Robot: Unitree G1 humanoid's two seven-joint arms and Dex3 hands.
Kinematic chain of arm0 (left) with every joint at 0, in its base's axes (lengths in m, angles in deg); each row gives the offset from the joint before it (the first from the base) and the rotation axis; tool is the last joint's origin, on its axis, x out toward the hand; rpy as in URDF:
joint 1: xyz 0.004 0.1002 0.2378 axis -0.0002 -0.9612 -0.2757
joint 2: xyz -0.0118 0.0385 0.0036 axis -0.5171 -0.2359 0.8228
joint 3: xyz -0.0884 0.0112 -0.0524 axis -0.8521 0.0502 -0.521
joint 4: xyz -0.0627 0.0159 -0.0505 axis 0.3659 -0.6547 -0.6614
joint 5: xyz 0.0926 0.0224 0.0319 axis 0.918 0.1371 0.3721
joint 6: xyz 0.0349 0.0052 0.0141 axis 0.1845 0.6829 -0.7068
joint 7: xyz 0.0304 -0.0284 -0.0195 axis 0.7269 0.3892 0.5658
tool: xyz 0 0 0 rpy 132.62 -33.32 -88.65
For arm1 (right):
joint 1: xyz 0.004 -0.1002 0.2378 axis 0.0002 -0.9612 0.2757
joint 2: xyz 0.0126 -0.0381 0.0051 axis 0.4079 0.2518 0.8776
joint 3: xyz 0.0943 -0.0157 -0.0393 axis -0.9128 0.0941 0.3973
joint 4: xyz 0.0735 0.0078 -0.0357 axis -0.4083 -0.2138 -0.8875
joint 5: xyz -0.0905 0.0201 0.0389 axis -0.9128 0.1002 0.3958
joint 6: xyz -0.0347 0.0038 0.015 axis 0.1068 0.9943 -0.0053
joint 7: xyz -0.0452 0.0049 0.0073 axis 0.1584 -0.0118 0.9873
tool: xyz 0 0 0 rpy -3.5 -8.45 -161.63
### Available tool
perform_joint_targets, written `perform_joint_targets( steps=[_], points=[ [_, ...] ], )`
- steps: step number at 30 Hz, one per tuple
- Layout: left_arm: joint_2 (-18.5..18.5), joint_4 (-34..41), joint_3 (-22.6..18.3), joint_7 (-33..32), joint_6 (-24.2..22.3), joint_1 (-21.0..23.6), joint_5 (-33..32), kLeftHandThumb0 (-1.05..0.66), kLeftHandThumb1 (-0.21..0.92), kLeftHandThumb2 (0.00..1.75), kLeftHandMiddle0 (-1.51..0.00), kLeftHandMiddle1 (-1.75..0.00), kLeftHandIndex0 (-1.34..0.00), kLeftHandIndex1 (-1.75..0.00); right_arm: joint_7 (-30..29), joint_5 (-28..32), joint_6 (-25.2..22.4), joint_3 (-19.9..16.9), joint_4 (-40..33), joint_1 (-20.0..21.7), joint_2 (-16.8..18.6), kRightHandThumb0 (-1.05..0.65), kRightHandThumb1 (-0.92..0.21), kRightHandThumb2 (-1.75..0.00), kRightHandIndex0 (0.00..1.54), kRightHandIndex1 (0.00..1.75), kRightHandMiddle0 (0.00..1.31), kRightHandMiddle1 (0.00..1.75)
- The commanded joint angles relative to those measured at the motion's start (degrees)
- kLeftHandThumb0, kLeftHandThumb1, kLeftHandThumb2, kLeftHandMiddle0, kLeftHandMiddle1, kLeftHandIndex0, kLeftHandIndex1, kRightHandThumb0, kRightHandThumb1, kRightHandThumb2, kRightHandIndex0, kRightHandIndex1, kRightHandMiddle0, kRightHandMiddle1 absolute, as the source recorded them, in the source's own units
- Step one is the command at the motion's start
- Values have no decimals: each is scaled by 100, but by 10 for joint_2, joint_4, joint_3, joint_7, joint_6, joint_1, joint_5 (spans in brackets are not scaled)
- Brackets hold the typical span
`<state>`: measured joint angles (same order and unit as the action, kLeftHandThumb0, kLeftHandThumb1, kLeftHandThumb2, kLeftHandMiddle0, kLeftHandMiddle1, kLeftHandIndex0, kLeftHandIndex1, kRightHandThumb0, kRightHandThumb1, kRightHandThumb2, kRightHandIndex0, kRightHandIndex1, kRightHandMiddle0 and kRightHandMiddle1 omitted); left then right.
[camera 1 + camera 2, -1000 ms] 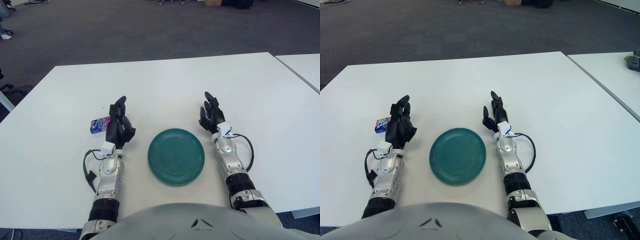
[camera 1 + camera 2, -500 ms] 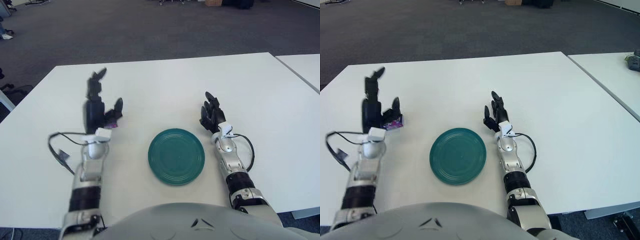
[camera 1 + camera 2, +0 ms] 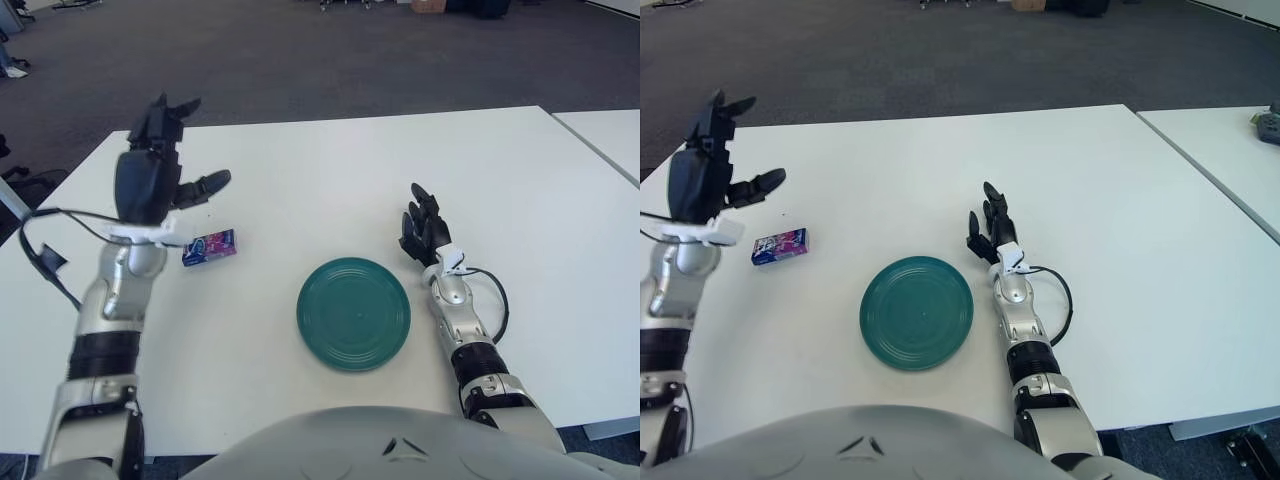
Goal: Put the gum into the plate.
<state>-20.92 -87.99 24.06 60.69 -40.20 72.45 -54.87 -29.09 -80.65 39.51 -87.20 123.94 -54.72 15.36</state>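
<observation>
Left hand (image 3: 150,175) is raised above the left part of the white bench (image 3: 300,170), forearm angled up from the lower left corner of the view. Fingers are spread apart and hold nothing — two point up and away, the thumb juts out to the right. A black cable loops off the left forearm toward the left edge of the view.

Right hand (image 3: 420,228) shows just right of the plate (image 3: 353,313), fingers extended forward and loosely apart, holding nothing. Whether its underside touches the bench cannot be told.

The gum (image 3: 209,247) is a small flat pack, blue and purple with white print, lying on the bench just right of the left wrist and apart from it. It sits well left of the green plate, no contact between them. Its long axis runs roughly left to right, the right end tilted slightly away from the robot. The print on the pack is too small to read.

The robot's grey torso covers the near edge of the bench at the bottom of both views
</observation>
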Motion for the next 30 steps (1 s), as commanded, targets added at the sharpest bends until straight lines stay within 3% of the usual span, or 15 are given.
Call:
perform_joint_targets(
  steps=[1, 4, 7, 11, 16, 18, 22, 30],
  points=[
    [-42, -65, -4, 88, -22, 35, -76, -105, 92, 55, -30, -1, -1, -96, 0, -5, -15, 2, 15, 1, -3, -73, -92, -77, 16, 0, 0, 33],
    [-60, -77, 9, 135, -37, 35, -99, -105, 92, 54, -30, -1, 0, -93, -1, -3, -17, 1, 18, 2, -2, -72, -92, -76, 16, 0, 0, 33],
    [-77, -128, 25, 152, -23, 51, -100, -105, 92, 54, -31, -1, 0, -90, -2, -3, -18, 0, 20, 4, -3, -71, -92, -76, 16, 0, 0, 34],
    [-109, -226, 78, 151, 19, 89, -48, -105, 92, 54, -32, -1, 0, -86, -2, -3, -21, -1, 27, 6, -4, -69, -92, -76, 17, 0, 0, 35],
    [-120, -327, 128, 144, 59, 131, -16, -104, 92, 52, -30, -1, 0, -80, 1, 3, -22, -4, 38, 11, -4, -69, -92, -76, 16, 0, 0, 35],
    [-128, -345, 141, 191, 60, 135, -28, -104, 92, 49, -28, 0, 0, -77, 1, 6, -19, -7, 46, 13, -4, -69, -92, -76, 16, 0, 0, 36],
    [-128, -366, 162, 232, 62, 132, -37, -105, 92, 45, -21, 0, 0, -71, 3, 10, -13, -11, 60, 19, -5, -69, -92, -75, 16, 0, 0, 36],
    [-97, -410, 205, 222, 55, 138, -19, -105, 92, 35, -12, 0, 0, -70, 14, 24, 3, -21, 97, 31, -6, -67, -92, -73, 17, 0, 0, 38]
  ],
)
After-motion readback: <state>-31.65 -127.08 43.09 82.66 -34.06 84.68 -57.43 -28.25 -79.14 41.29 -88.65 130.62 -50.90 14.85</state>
